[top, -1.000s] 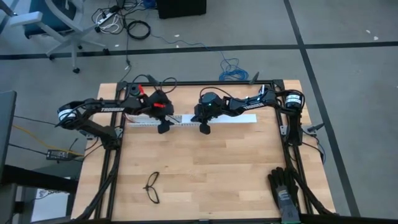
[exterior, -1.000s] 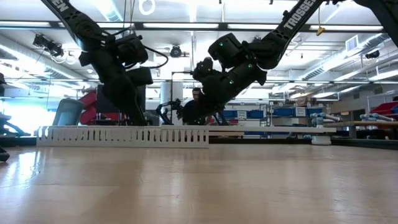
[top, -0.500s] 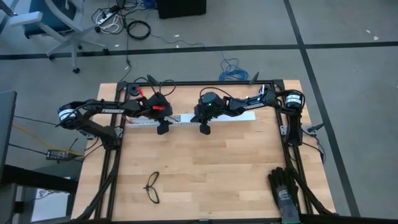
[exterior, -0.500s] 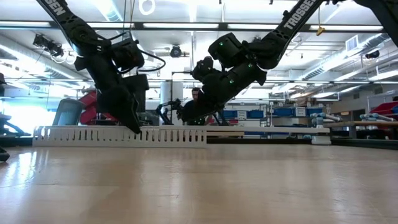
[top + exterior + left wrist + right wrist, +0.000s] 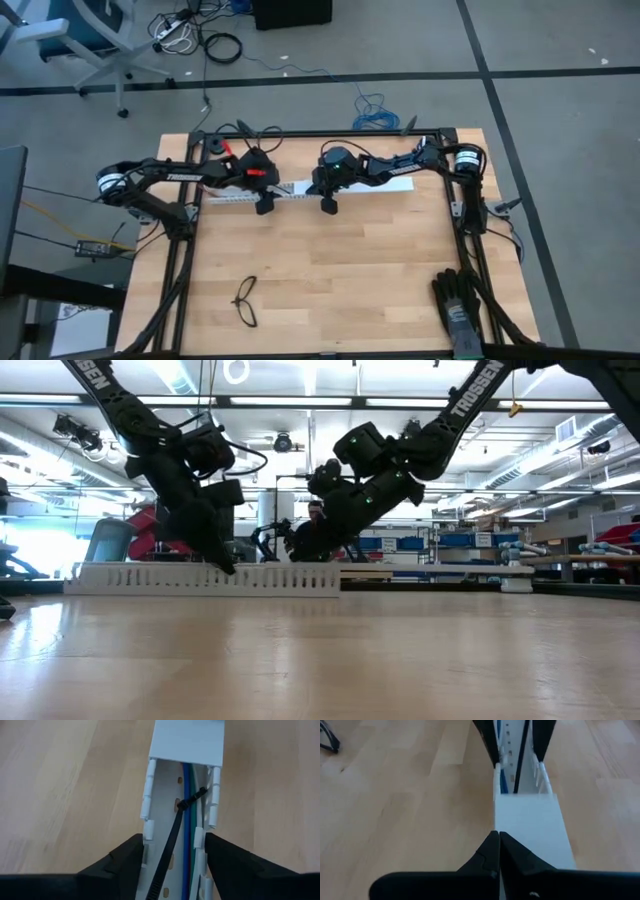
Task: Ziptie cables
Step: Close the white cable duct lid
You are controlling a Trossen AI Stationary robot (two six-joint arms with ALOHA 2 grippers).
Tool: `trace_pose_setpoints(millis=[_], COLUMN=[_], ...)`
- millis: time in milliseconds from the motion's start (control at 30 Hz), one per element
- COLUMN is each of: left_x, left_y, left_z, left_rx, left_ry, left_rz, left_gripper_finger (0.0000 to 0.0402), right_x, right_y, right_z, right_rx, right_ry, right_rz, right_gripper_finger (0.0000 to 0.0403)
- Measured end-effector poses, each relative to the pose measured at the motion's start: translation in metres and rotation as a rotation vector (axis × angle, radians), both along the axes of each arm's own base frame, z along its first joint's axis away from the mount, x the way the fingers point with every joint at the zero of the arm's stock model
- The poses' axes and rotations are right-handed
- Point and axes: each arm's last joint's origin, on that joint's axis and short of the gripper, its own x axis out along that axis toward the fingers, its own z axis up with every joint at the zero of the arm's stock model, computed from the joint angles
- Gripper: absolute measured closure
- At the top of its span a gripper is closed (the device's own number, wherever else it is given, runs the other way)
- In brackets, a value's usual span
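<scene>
Cables (image 5: 187, 820) in white duct (image 5: 187, 742), ziptie (image 5: 172, 837) looped around.

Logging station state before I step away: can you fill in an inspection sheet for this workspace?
Surface: wooden table.
Job's things: cables lie in the slotted white duct; ziptie is looped around them.
Clutter: glasses; black glove.
Grippers: left gripper closed on the duct; right gripper shut over the covered section.
Cables: floor wiring.
Surroundings: office chair.

Robotics lab: ceiling strip lights (image 5: 300, 401), storage bins (image 5: 455, 541).
</scene>
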Motion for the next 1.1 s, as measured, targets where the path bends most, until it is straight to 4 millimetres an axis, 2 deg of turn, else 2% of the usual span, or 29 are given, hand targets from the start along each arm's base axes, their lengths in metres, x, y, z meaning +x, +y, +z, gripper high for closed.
trace_pose_setpoints(millis=[300, 433, 533, 600, 733, 800, 933, 1000, 1100], left_x=[0.013, 0.014, 0.013, 0.013, 0.014, 0.015, 0.015, 0.016, 0.017], left_y=[0.003, 0.003, 0.003, 0.003, 0.002, 0.002, 0.001, 0.0, -0.001], left_z=[-0.004, -0.004, -0.004, -0.004, -0.003, -0.003, -0.003, -0.003, -0.003], left_rx=[-0.024, -0.018, -0.013, -0.01, -0.002, 0.003, 0.006, 0.008, 0.01], left_ry=[-0.068, -0.069, -0.066, -0.064, -0.068, -0.072, -0.074, -0.077, -0.083], left_rz=[-0.052, -0.05, -0.055, -0.058, -0.069, -0.07, -0.076, -0.079, -0.083], left_gripper_finger=[0.0188, 0.0188, 0.0188, 0.0188, 0.0188, 0.0188, 0.0188, 0.0188, 0.0188], right_x=[0.032, 0.029, 0.019, 0.009, -0.008, -0.01, 0.005, 0.017, 0.027], right_y=[-0.008, -0.007, -0.006, -0.006, -0.007, -0.009, -0.012, -0.011, -0.009], right_z=[-0.012, 0.007, 0.038, 0.049, 0.039, 0.03, 0.005, 0.003, 0.005], right_rx=[0.062, 0.039, -0.001, -0.021, 0.01, 0.039, 0.082, 0.07, 0.06], right_ry=[0.01, -0.014, -0.004, 0.066, 0.27, 0.325, 0.265, 0.195, 0.18], right_rz=[0.084, 0.088, 0.057, 0.019, -0.027, -0.033, 0.024, 0.037, 0.048], right_gripper_finger=[0.0403, 0.0403, 0.0403, 0.0403, 0.0403, 0.0403, 0.0403, 0.0403, 0.0403])
